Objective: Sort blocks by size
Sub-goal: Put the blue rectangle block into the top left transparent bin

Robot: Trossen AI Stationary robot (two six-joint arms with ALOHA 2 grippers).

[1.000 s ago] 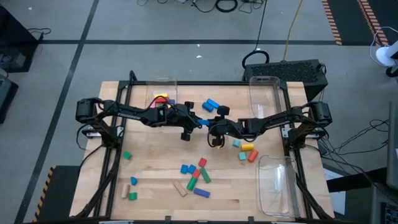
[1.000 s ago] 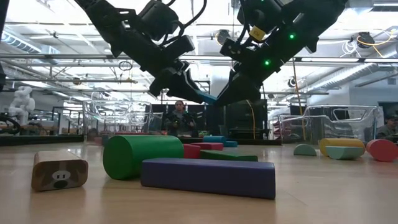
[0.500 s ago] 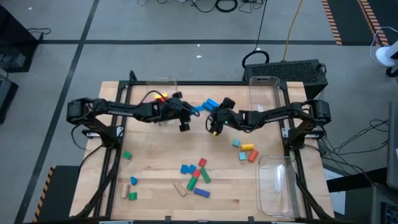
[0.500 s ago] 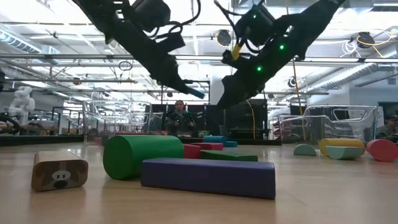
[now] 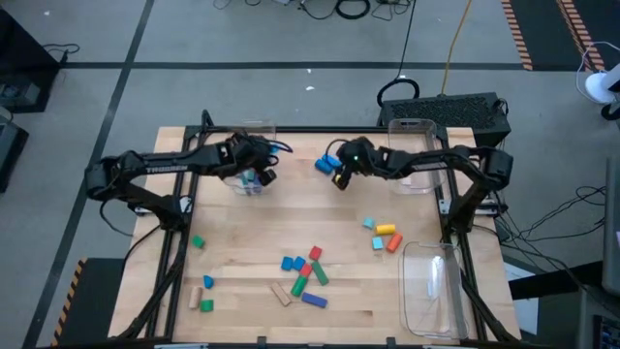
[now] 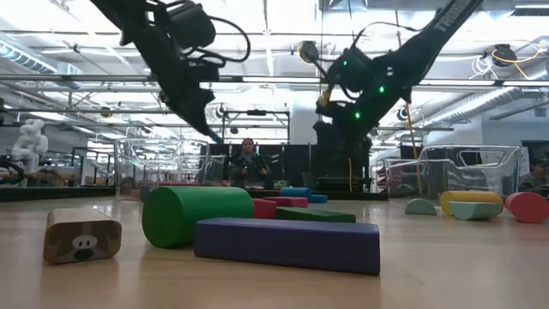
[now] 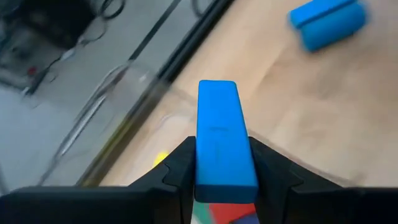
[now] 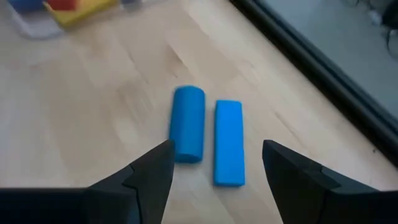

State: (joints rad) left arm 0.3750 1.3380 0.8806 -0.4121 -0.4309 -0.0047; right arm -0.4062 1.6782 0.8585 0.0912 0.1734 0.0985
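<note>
My left gripper (image 7: 219, 149) is shut on a blue bar (image 7: 217, 124) and hangs over the clear bin (image 5: 244, 160) at the table's far left. Yellow, red and green blocks lie in that bin. My right gripper (image 8: 217, 149) stands open above the table, its fingers touching nothing. Just beyond its fingers a blue cylinder (image 8: 188, 132) and a second blue bar (image 8: 228, 151) lie flat side by side on the wood. In the high view this pair of blue blocks (image 5: 327, 163) sits near the far edge, with the right gripper (image 5: 338, 178) beside it. My left gripper pinches the blue bar between its two fingers, on the two long sides (image 7: 198, 171) at the end nearest the gripper. The bar lies along the fingers and sticks out past their tips. The fingers slant down toward the far right. The bar is lifted clear, above the bin.
Several loose blocks lie at the near middle (image 5: 305, 276), four at the right (image 5: 383, 233) and a few at the near left (image 5: 201, 291). A clear bin (image 5: 412, 155) stands at the far right and another clear bin (image 5: 431, 291) at the near right. Bare wood lies between the groups.
Both grippers met on the blue bar over the table's middle. My right gripper has come away from it and gone toward the far edge, to the pair of blue blocks. My left gripper has carried the bar up and toward the far left, over the bin, rolling as it went.
</note>
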